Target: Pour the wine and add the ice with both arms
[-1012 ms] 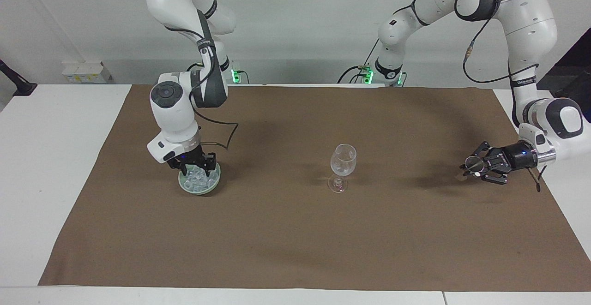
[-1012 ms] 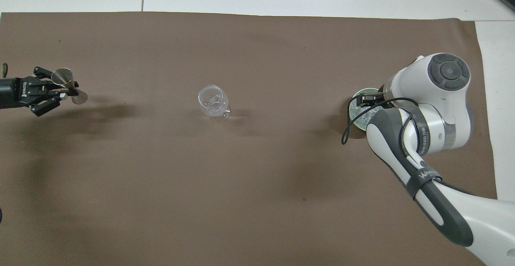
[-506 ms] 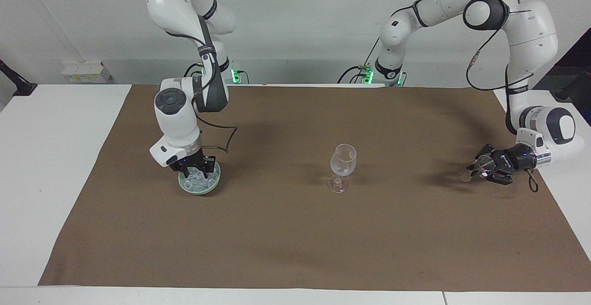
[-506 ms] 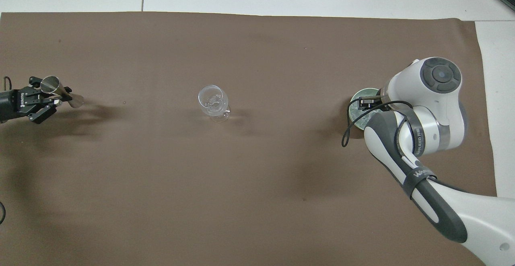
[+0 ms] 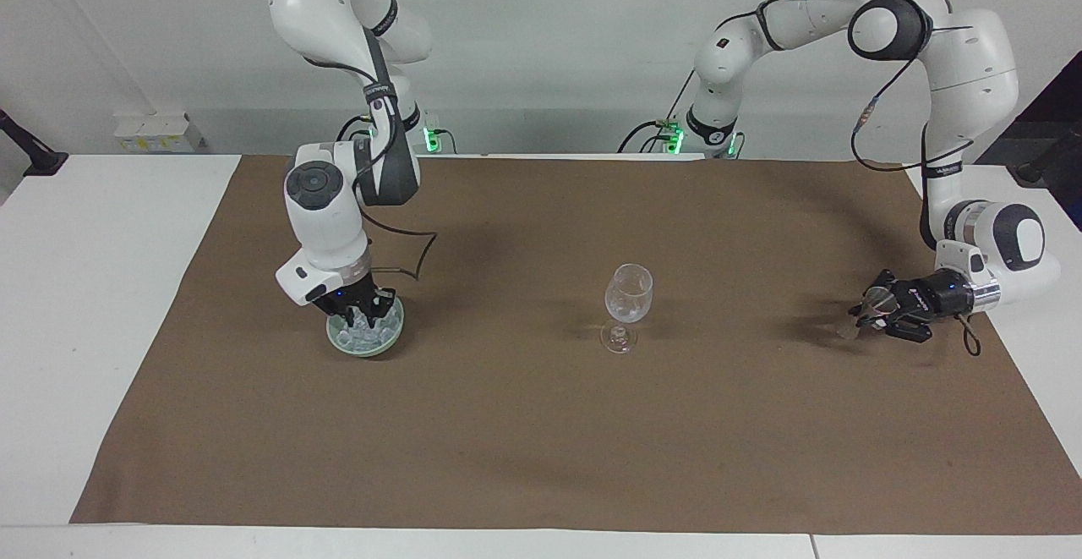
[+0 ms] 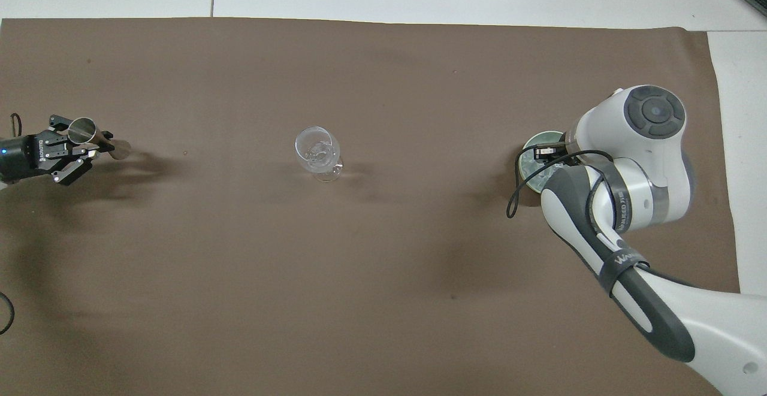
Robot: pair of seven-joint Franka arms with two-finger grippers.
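White wall [image 5: 541,26], white table [image 5: 101,288], brown mat [image 5: 524,441]

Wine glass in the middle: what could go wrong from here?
1. The stemmed glass has a small foot; an arm bringing ice from the green bowl might tip it.
2. A cube could slip from the jaws of the right arm.
3. The left arm holds its jigger tilted; it might spill early.

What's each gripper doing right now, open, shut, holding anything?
Left gripper: shut on the small shiny metal measuring cup.
Right gripper: closing, still partly open, down in the heap of clear ice cubes; whether it holds one cannot be told.
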